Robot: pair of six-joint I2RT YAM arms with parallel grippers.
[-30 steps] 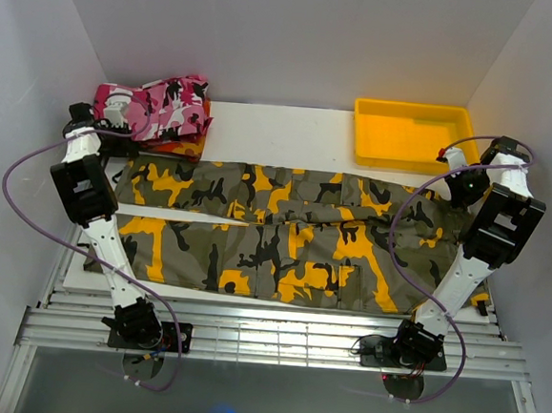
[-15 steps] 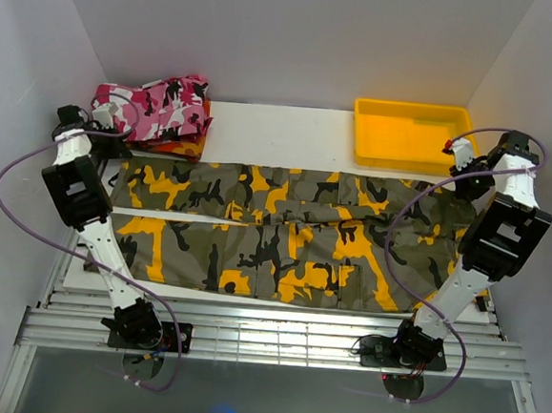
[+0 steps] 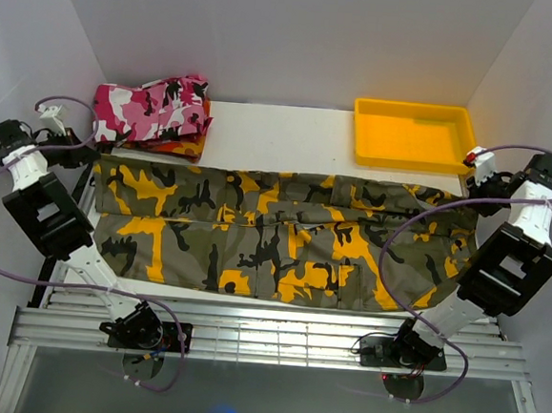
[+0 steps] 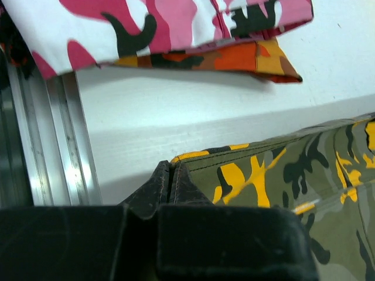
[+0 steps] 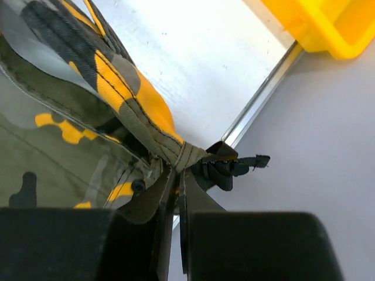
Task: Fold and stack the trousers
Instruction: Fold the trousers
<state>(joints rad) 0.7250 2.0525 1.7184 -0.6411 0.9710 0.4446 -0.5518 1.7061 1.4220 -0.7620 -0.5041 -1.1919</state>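
The trousers (image 3: pixel 274 235) lie stretched lengthwise across the white bench (image 3: pixel 282 135). The left hand (image 4: pixel 171 175) is clamped tight on their far left corner, and the right hand (image 5: pixel 176 172) is pinched closed on bunched cloth at the opposite end. A pink camouflage garment (image 3: pixel 155 106) and a yellow tray (image 3: pixel 411 133) sit behind.

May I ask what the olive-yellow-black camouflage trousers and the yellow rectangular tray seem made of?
Camouflage trousers: likely matte woven cotton twill; visible weave ribs, stitched seams, soft folds. Yellow tray: probably moulded plastic, smooth with slight sheen, rounded rim.
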